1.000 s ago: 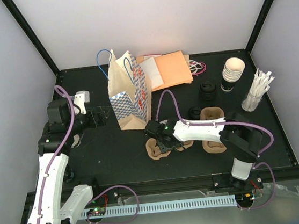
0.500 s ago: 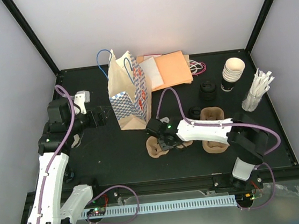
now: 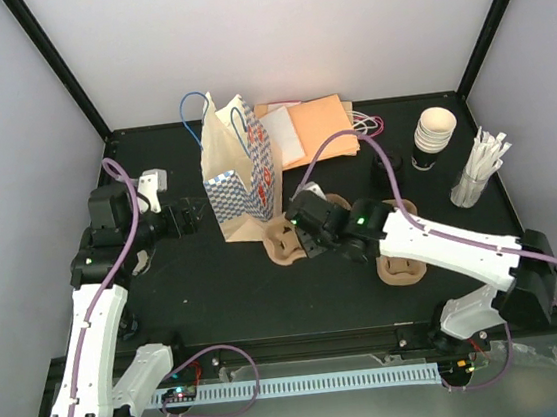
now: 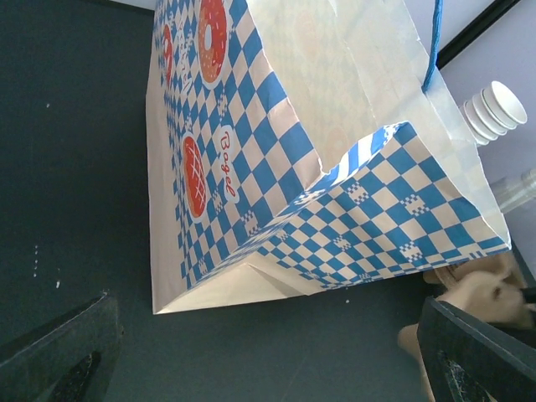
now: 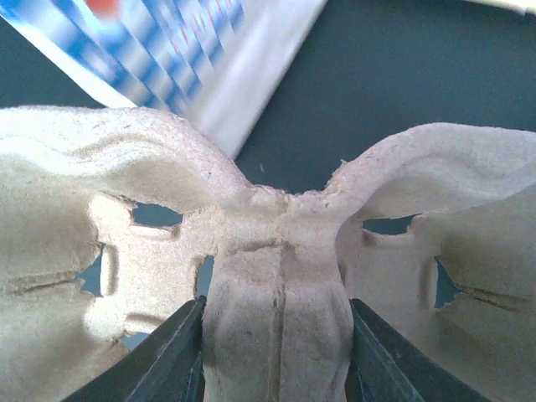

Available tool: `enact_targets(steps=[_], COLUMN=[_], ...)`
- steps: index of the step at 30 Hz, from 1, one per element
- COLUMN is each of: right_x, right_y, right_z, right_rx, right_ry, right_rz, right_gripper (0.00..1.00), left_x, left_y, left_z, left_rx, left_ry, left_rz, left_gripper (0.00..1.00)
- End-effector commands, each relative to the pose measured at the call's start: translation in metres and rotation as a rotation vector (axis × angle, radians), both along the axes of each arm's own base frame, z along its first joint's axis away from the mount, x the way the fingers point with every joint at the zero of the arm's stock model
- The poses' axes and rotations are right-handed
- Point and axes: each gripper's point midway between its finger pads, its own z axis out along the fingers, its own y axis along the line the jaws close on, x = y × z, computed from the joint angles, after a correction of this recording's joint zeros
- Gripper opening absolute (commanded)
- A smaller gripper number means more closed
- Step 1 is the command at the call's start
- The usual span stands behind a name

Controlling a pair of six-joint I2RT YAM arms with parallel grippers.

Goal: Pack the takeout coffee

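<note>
**Black worktop: carrier gripped beside the bag**

On the dark worktop [image 3: 218, 296], at centre frame, the right pincer [image 3: 305, 234] is clamped on the middle ridge of a pulp cup carrier [image 5: 276, 276], just beside the checkered paper bag [image 3: 240, 178]. Left of the bag, the left pincer [image 3: 195, 216] stands wide apart and empty. Farther back, right of centre, is the takeout coffee [image 3: 391, 169], partly behind a cable.

On the black tabletop [image 3: 218, 296], a cream paper bag with blue checks and blue handles [image 3: 240, 178] stands upright. The left gripper [image 3: 199, 217] hovers just beside the bag's left face, jaws apart. The right gripper [image 3: 300, 234] sits on a brown moulded-pulp cup carrier [image 3: 281, 250] near the bag's right base. A second brown pulp carrier [image 3: 398, 270] lies partly under the right arm [image 3: 444, 245].
</note>
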Motion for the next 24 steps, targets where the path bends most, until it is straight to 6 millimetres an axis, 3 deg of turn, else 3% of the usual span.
enact_targets(steps=[1, 6, 16, 20, 24], right_x=[0.017, 0.026, 0.03, 0.024, 0.019], right_y=[0.006, 0.003, -0.014, -0.016, -0.017], right_z=[0.065, 0.11, 0.155, 0.166, 0.159], right_rx=[0.087, 0.198, 0.346, 0.398, 0.412], right_ry=[-0.152, -0.219, -0.312, -0.343, -0.336], right_rz=[0.048, 0.067, 0.11, 0.135, 0.147], right_gripper=[0.45, 0.45, 0.44, 0.44, 0.43], left_x=[0.001, 0.005, 0.016, 0.027, 0.039], left_y=[0.0, -0.002, -0.01, -0.009, -0.007], left_z=[0.02, 0.017, 0.045, 0.043, 0.049], left_rx=[-0.012, -0.004, 0.04, 0.076, 0.099], left_ry=[-0.02, 0.019, -0.016, -0.002, -0.002], left_rz=[0.017, 0.024, 0.046, 0.058, 0.074], left_gripper=[0.99, 0.99, 0.99, 0.99, 0.99])
